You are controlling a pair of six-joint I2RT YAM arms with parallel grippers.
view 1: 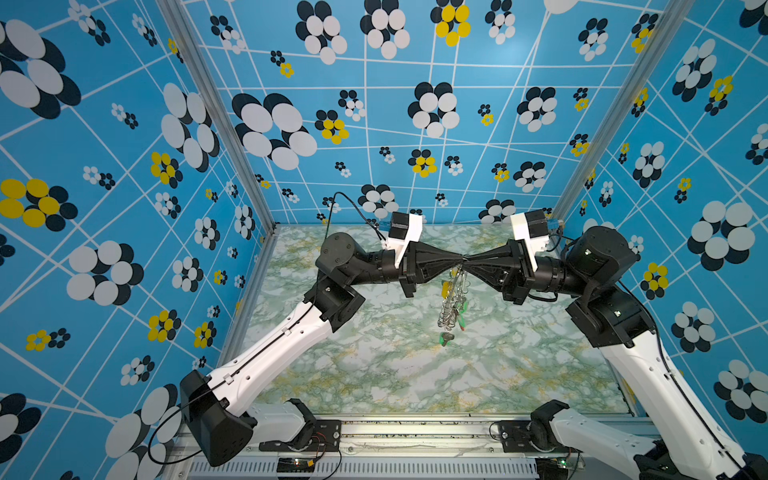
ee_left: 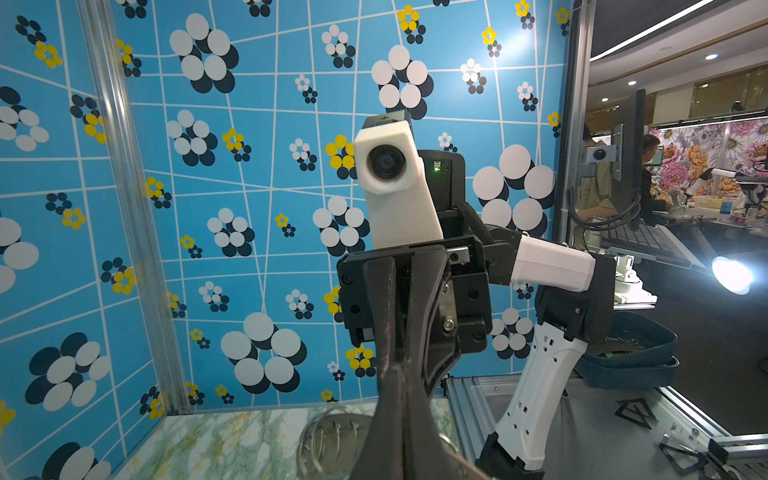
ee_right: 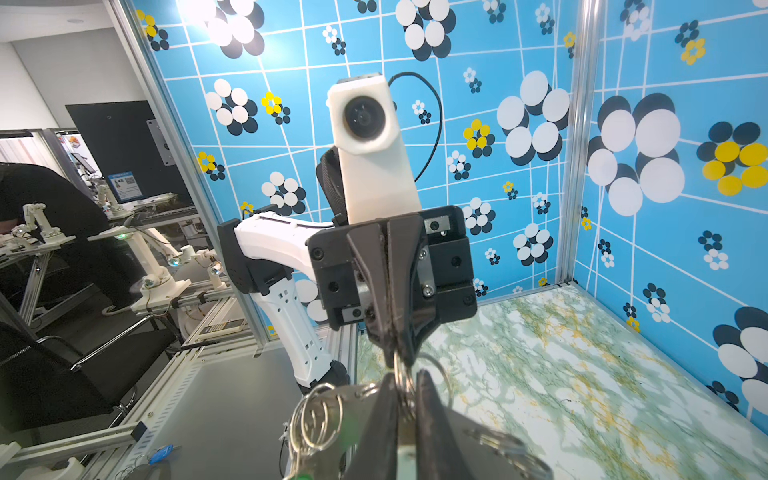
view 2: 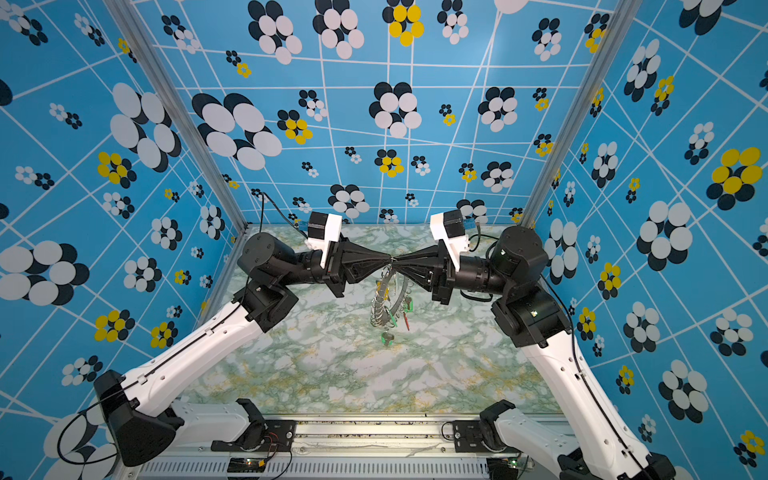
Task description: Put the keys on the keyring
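Mid-task. Holding keyring (view 1: 452,296) above table (view 1: 374,374) middle, tip to tip: left gripper (view 1: 458,261) clamped on it, right gripper (view 1: 471,262) pinching it too. Several keys (view 1: 462,308) already threaded. Lowest green key (view 1: 445,338) hung or loose? Can't tell.

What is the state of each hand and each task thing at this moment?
left hand: shut on the keyring's top edge.
right hand: shut on a wire loop of the keyring.
keyring: held in the air, hanging under both hands.
keys: dangling in the air from the keyring.
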